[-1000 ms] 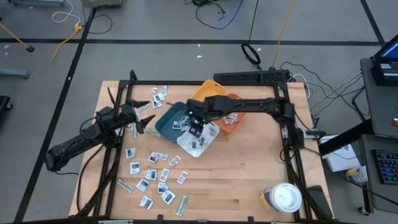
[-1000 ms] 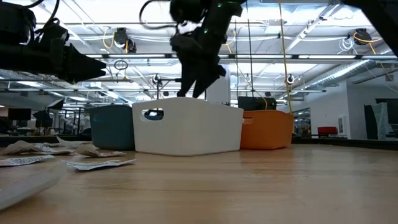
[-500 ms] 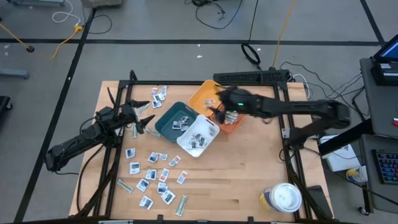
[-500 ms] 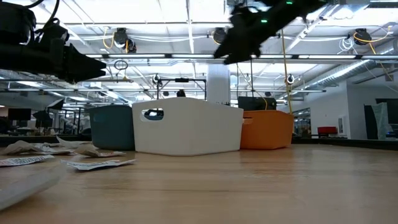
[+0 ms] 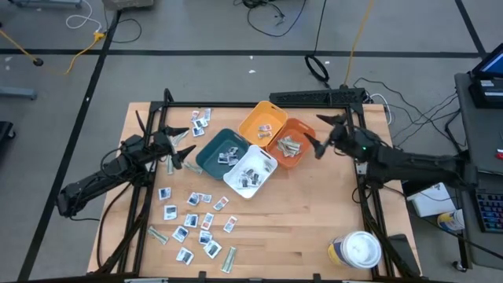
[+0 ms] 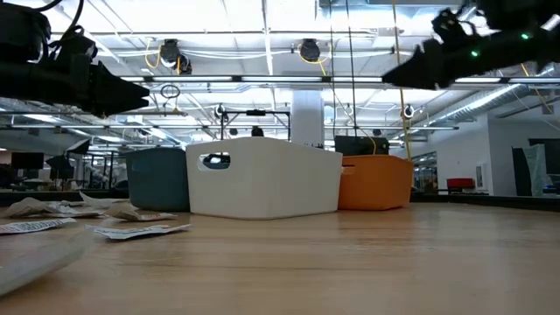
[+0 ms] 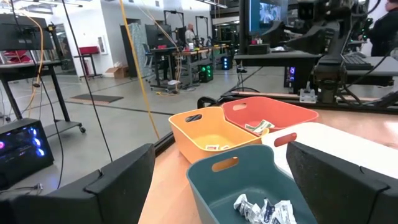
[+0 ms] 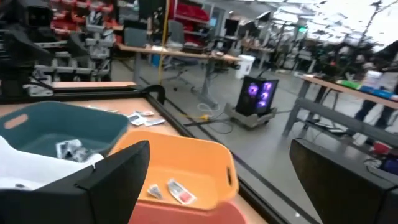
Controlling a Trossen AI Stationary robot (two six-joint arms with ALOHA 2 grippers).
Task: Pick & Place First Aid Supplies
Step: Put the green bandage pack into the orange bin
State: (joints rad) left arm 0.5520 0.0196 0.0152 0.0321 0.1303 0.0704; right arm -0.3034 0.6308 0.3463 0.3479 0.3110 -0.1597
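Both arms empty above the bench.
Right gripper [image 5: 314, 145] hangs spread right of centre beside the orange bin [image 5: 291, 145]; left gripper [image 5: 182, 151] waits spread at the left. Packets [image 5: 196, 222] lie scattered lower left, others in the bins.

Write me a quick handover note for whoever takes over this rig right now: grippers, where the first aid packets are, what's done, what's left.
Left gripper: open, empty, waiting beside the teal bin.
Right gripper: open, empty, beside the red-orange bin.
Done: some packets lie in the teal bin, white bin, yellow-orange bin and red-orange bin.
Left: loose packets scattered on the table's near left part, a few more packets at the far edge by the teal bin.
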